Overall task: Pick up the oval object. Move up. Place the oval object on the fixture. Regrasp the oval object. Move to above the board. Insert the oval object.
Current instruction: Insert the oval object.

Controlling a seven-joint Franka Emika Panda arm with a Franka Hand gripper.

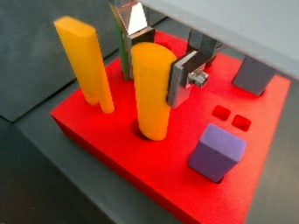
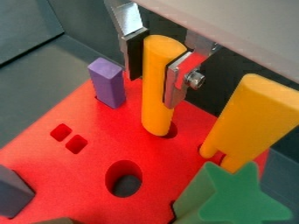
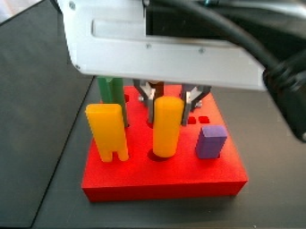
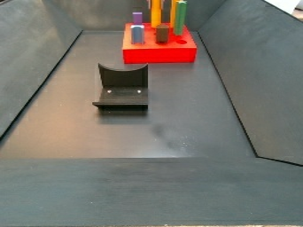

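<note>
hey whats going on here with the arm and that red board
The arm's hand is over the red board, its fingers on either side of the upright oval peg. The peg's lower end is still just above its hole. A yellow peg and a purple block stand nearby; the fixture sits bare on the floor.
</note>
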